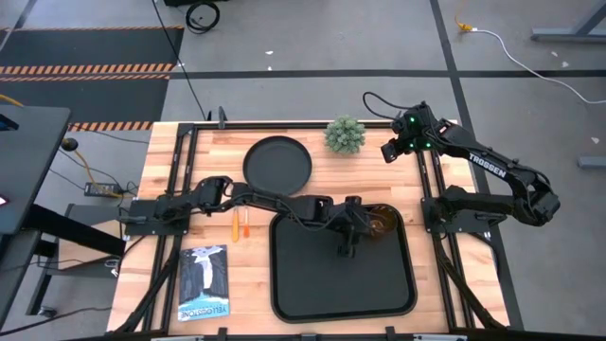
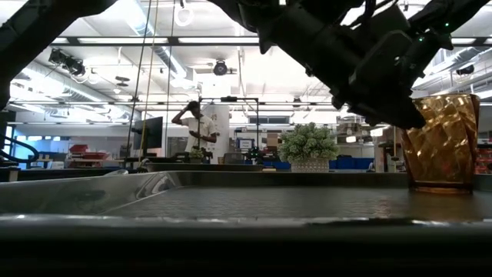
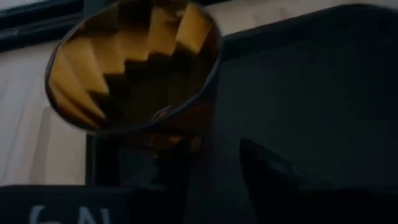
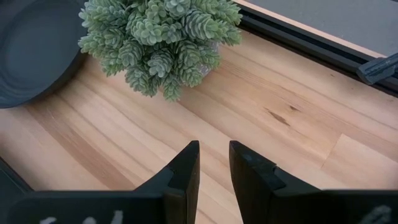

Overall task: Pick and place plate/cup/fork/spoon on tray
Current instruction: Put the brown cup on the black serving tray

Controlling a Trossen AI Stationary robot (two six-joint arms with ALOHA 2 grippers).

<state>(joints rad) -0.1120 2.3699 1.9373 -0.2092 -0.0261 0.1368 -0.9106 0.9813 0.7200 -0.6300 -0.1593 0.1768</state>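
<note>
**Cup on the tray's far right corner, left gripper beside it**

The left gripper (image 1: 365, 220) hangs over the far right part of the tray (image 1: 312, 294), right next to the cup (image 1: 383, 221). In the left wrist view the cup (image 3: 134, 68) fills the area just ahead of the dark fingers (image 3: 267, 168), its mouth facing the camera. Whether the fingers are spread or closed around anything cannot be told from these views. In the low view the cup (image 2: 441, 142) stands upright on the tray's floor (image 2: 254, 204), with the dark arm body crossing just above and beside its rim.

The right gripper (image 4: 214, 163) has its fingers (image 4: 186, 163) nearly together, only a thin gap between them, holding nothing. It hovers over bare wood at the far right of the table (image 1: 454, 180), near the small green potted plant (image 4: 161, 37), with the plate's edge (image 4: 31, 50) beyond that. From above, the right gripper (image 1: 391, 150) sits just beside the plant (image 1: 345, 134).

The plate (image 1: 276, 163) lies on the table, beyond the tray's far left corner, apart from it. The fork (image 1: 244, 224) and spoon (image 1: 235, 224) lie side by side on the wood just left of the tray, under the left arm's reach. A booklet (image 1: 204, 282) lies on the table nearer the front left. In the low view a person (image 2: 197, 131) stands far off in the room behind.
</note>
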